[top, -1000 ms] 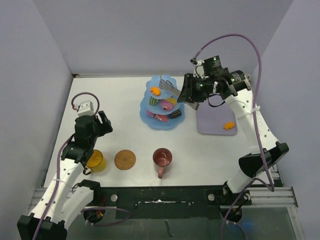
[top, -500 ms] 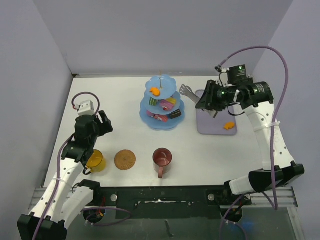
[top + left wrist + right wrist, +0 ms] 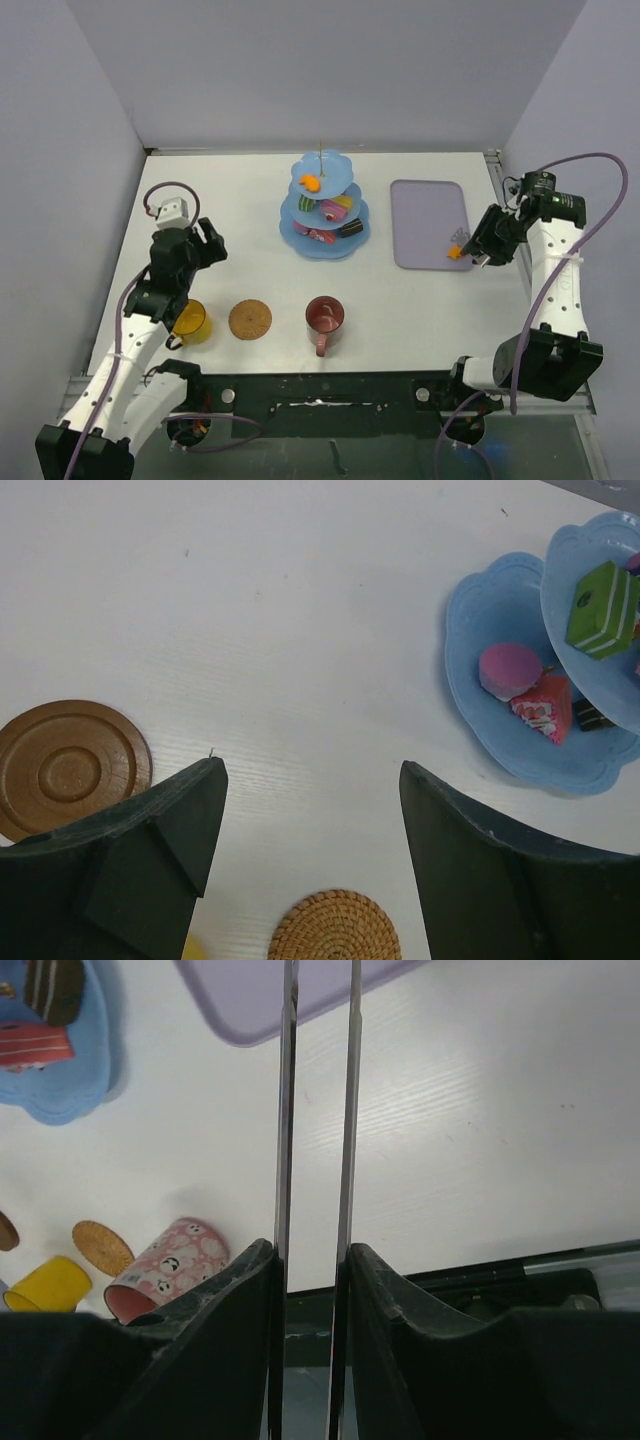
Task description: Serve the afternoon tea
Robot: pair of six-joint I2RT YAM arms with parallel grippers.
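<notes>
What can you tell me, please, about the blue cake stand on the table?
The cake stand is light blue, plastic-looking, with three scalloped tiers shrinking upward on a thin central rod. It stands upright on the white table, left of the lilac tray and apart from it. An orange pastry lies on the top tier, a green cake on the middle, a red wedge on the bottom.

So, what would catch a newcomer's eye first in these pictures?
The light-blue three-tier stand in the middle of the table, loaded with small colourful cakes, catches the eye first. To its right lies a lilac tray with one orange pastry at its near right corner, and there the right gripper grips thin metal tongs. In front stand a yellow mug, a woven coaster and a dark-red mug.
</notes>
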